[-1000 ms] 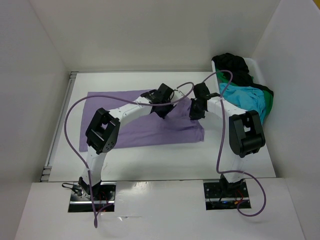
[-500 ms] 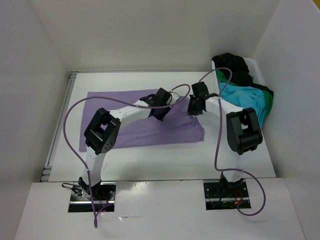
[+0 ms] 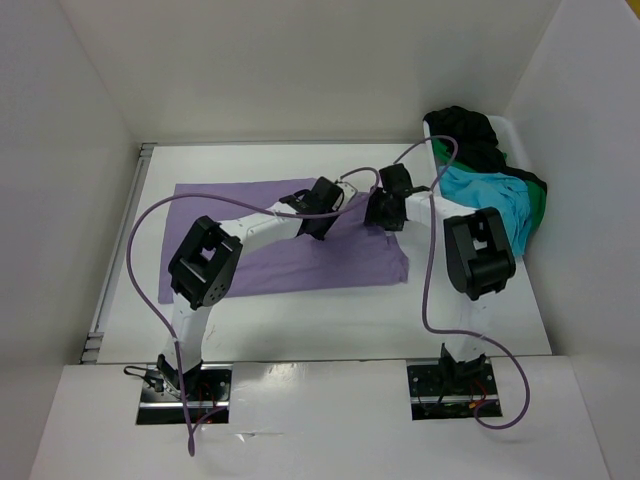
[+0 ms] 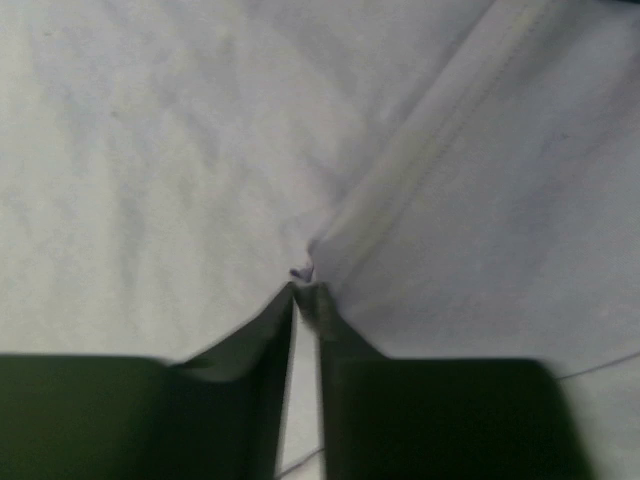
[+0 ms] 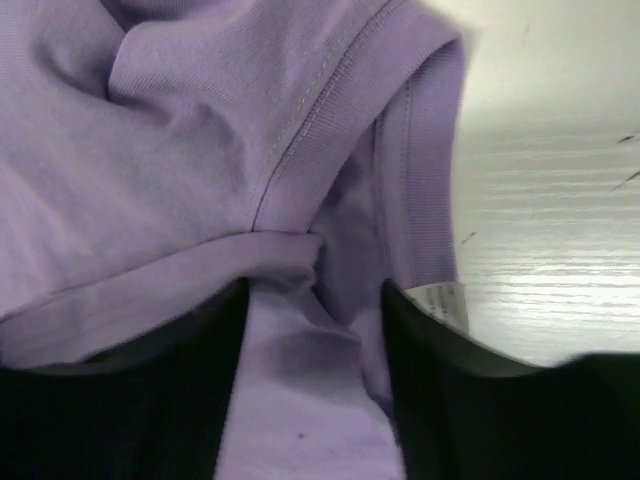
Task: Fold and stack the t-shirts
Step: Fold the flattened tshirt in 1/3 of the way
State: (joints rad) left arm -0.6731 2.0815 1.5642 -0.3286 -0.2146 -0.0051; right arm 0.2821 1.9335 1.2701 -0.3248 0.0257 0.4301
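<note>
**A:** Start nearest the arm bases. What lies on the surface (image 3: pixel 300 325)?

**B:** The lavender shirt (image 3: pixel 255 265), spread wide across the middle and mostly flat. Its right end is rumpled where both arms reach in.

**A:** And the left claw (image 4: pixel 305 292)?

**B:** It is low on the cloth with its tips at a seam. The jaws stand very narrow, with only a slit between them. I cannot tell whether they pinch any fabric.

**A:** The right claw (image 5: pixel 312 290)?

**B:** It is just beside the left one, at the neck end of the shirt. Its jaws stand well apart, with a bunched fold between them. The ribbed collar (image 5: pixel 430 170) and a white tag (image 5: pixel 445 298) are close by. I'd say it grips nothing.

**A:** Further back?

**B:** At the far right, the turquoise shirt (image 3: pixel 490 195), the green shirt (image 3: pixel 537 208) and the black shirt (image 3: pixel 465 128) are heaped together. They spill over the white bin (image 3: pixel 512 140), and none of them is laid out.

**A:** So how far along is the task?

**B:** Early, I'd judge. One shirt of the four is out and partly flattened. I can't make out any finished fold on it, and there is no stack anywhere. The lavender shirt has to be folded down and set aside, and the three from the heap each need the same. Most of the work remains.
</note>
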